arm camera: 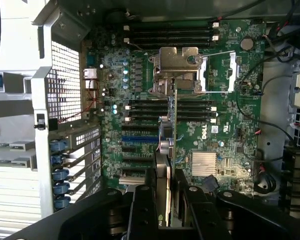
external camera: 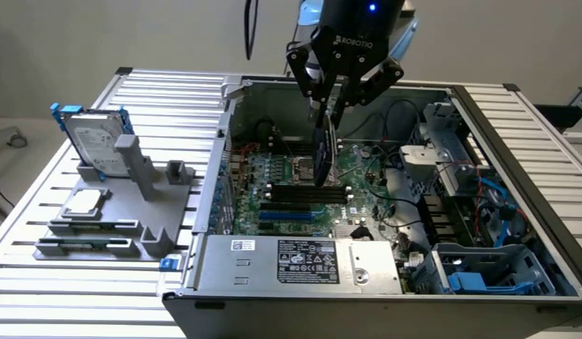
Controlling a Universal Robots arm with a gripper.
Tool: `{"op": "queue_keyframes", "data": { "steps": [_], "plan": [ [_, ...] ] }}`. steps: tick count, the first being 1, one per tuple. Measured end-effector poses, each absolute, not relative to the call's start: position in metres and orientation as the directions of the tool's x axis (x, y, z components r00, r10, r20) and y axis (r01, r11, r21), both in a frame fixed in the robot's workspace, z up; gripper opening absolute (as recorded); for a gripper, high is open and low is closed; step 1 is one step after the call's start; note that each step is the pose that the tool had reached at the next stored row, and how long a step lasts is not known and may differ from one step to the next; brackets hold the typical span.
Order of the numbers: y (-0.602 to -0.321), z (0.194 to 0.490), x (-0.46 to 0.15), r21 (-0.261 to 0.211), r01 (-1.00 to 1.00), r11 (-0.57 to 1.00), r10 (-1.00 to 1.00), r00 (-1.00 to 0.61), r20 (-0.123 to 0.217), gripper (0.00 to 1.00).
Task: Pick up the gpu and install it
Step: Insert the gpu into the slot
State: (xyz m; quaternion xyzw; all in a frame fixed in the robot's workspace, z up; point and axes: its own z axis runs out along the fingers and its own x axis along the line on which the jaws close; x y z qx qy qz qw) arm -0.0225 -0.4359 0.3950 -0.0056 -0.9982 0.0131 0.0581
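Observation:
The gpu [external camera: 324,152] hangs upright and edge-on inside the open computer case, a thin dark card with its lower edge just above the green motherboard [external camera: 286,187]. My gripper [external camera: 330,106] is shut on the card's top edge, directly over the board's middle. In the wrist view the gpu [arm camera: 168,145] runs as a narrow strip between my gripper's [arm camera: 165,175] black fingers [arm camera: 145,200]. There it lies over the black expansion slots on the motherboard [arm camera: 224,135], below the metal CPU socket [arm camera: 177,70]. I cannot tell whether the card touches a slot.
The case's walls [external camera: 225,127] surround the board, with a power supply [external camera: 301,261] at the front and cables and blue drive bays [external camera: 479,275] on the exterior view's right. On the slatted table, a grey stand [external camera: 131,205] holds a hard drive [external camera: 95,141] and a CPU chip [external camera: 84,203].

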Motion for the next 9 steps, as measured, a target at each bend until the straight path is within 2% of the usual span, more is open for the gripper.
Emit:
{"op": "queue_keyframes", "data": {
  "steps": [9],
  "plan": [
    [-0.4358, 0.3918, -0.0219, -0.008, -0.104, 0.995, -0.102, -0.988, 0.115, 0.26]
  ]
}}
